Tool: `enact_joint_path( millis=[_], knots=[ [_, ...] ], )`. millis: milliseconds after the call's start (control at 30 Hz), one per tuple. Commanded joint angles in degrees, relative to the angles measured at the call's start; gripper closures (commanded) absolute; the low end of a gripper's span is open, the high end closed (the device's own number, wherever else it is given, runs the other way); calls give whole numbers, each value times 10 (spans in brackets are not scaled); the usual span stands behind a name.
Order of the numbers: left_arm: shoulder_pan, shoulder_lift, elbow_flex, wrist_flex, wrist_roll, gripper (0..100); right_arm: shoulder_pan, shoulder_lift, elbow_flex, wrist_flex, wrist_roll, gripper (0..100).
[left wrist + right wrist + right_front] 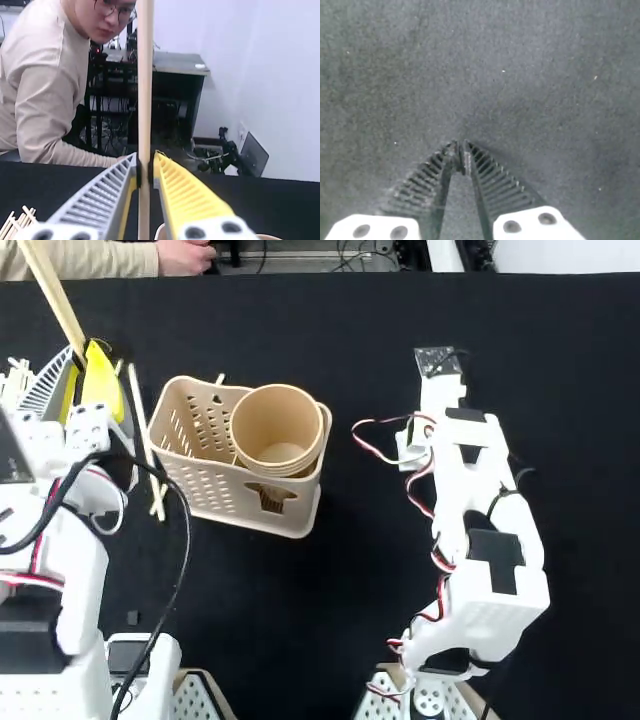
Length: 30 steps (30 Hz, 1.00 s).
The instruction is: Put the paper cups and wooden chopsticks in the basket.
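My left gripper (80,360) is raised at the table's left side, shut on a wooden chopstick (52,295) that sticks up and away from it. In the left wrist view the chopstick (144,100) stands upright, pinched between the grey and yellow fingers of the gripper (145,172). The beige perforated basket (215,485) sits left of centre with stacked paper cups (278,430) standing in its right half. More chopsticks (143,435) lie on the cloth beside the basket's left wall. My right gripper (437,362) rests shut and empty on the black cloth, right of the basket; its own view shows the right gripper (458,154) closed.
A loose bundle of chopsticks (14,375) lies at the far left edge. A person's hand (185,254) rests at the table's far edge. Black cables (175,540) run from the left arm near the basket. Bare black cloth lies between the basket and the right arm.
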Motion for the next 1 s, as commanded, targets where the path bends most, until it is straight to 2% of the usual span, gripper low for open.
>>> enact_joint_path(
  millis=[0,267,367,633,700,833,967],
  knots=[
    [19,-11,32,-42,8,971,-8,-2,-12,-9,5,986],
    [85,-15,195,-203,8,971,-8,-2,-12,-9,5,986],
    [95,-15,231,-234,8,971,-8,-2,-12,-9,5,986],
    [92,-15,272,-227,5,966,-8,-2,-12,-9,5,986],
    [92,-15,273,-205,6,923,-8,-2,-12,-9,5,986],
    [92,-15,273,-170,21,754,-8,-2,-12,-9,5,986],
    [70,-15,272,-167,71,737,-8,-2,-12,-9,5,986]
  ],
)
